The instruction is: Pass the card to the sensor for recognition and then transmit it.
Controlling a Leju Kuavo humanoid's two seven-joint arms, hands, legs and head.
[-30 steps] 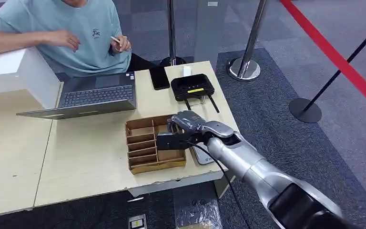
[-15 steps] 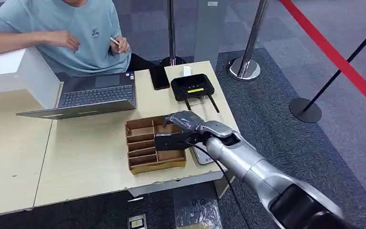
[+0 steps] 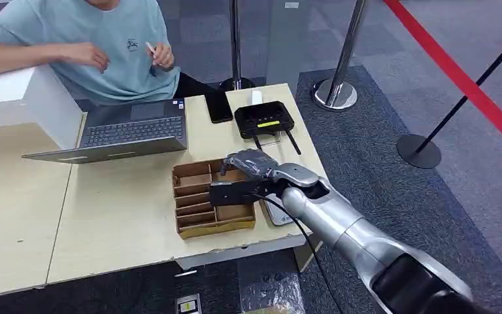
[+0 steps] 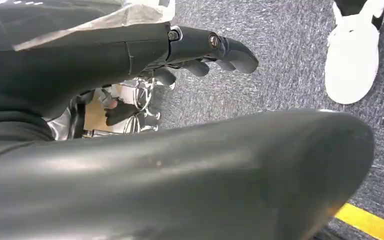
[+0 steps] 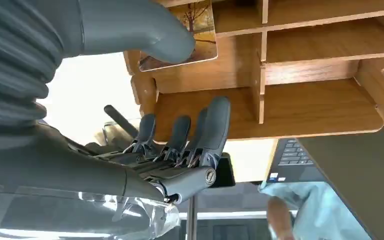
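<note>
Card [image 5: 190,37] — under right hand [image 3: 248,175], in organizer [image 3: 193,196]

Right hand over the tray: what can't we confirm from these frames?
- Contact with the card: in the right wrist view the thumb covers part of it; touch or clearance unclear.
- Card in the head view: hidden under the right hand above the wooden tray.
- Sensor display: too small to read, head view.
- Left hand: fingers extended, partly hidden by dark body parts; holding anything unclear.

Open laptop [image 3: 134,131], perhaps a phone [image 3: 219,106]
</note>
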